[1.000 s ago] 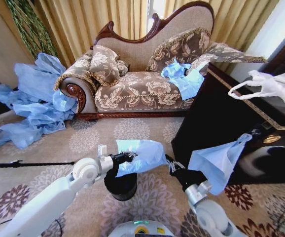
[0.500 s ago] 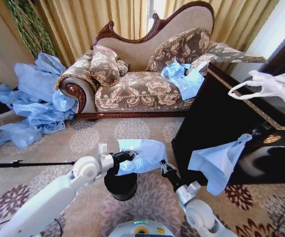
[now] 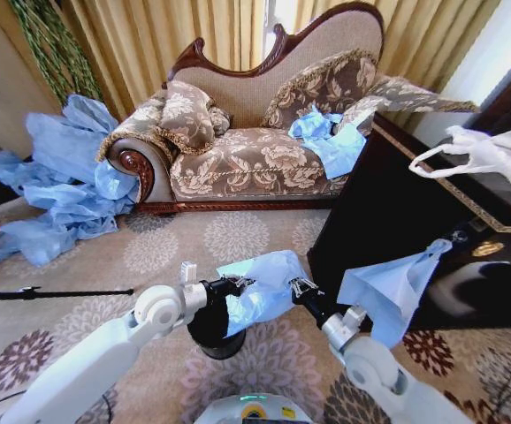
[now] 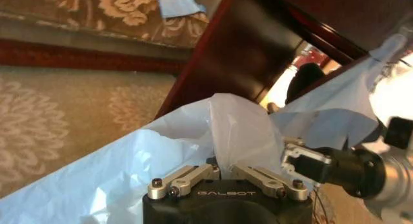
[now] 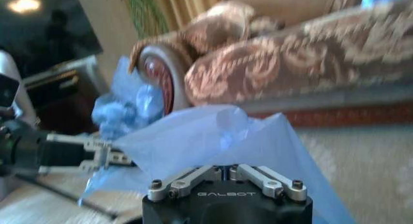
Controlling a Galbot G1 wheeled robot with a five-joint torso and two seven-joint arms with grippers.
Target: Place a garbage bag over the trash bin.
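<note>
The garbage bag (image 3: 269, 281) is light-blue wrinkled film, held stretched between both grippers above the carpet. My left gripper (image 3: 240, 283) is shut on its left edge, and the left wrist view shows the film (image 4: 239, 127) pinched between the closed fingers. My right gripper (image 3: 301, 286) is shut on the bag's right edge; in the right wrist view the film (image 5: 213, 132) rises from its closed tips. The trash bin (image 3: 207, 331), small, black and round, stands on the carpet just below and left of the bag. The bag's lower fold hides the bin's right rim.
A dark wooden cabinet (image 3: 388, 221) stands close on the right, with another blue bag (image 3: 388, 291) hanging off it and a white handled bag (image 3: 494, 155) on top. The sofa (image 3: 255, 159) is behind, a heap of blue bags (image 3: 52, 185) far left, and a thin black rod (image 3: 52, 293) crosses the carpet.
My right gripper stayed shut and moved a little sideways at the bag's right edge. The bag has been drawn rightward and sags lower over the bin.
</note>
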